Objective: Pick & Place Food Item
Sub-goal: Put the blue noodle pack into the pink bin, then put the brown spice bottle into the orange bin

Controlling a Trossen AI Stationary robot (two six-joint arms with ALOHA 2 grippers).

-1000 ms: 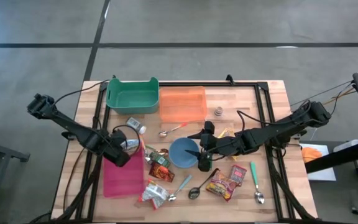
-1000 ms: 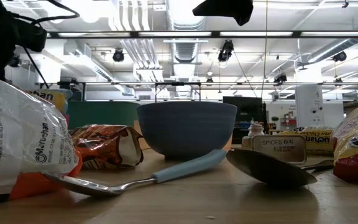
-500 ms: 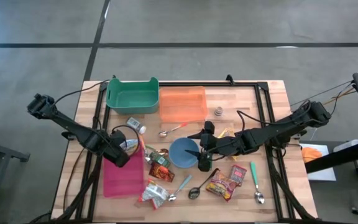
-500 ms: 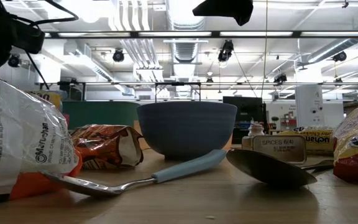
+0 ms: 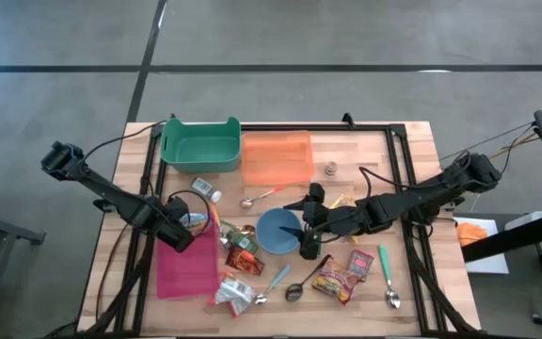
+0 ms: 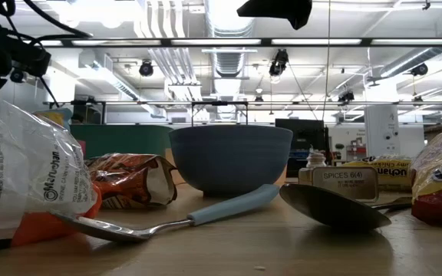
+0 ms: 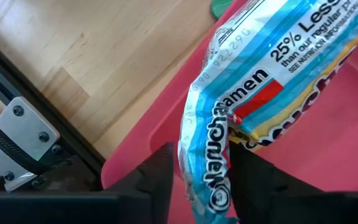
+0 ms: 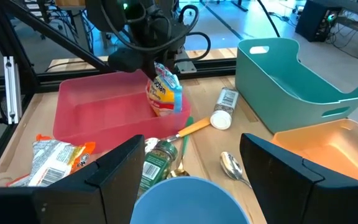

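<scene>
The left jaws are opening around a ramen pack that stands inside the pink bin. The right jaws, beside that bin, are hovering spread over the blue bowl.

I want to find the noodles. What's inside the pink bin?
A blue-and-yellow ramen packet stands in the pink bin, between the left gripper's fingers. The rest of the bin floor that shows looks bare; the part under the packet and gripper is hidden.
</scene>
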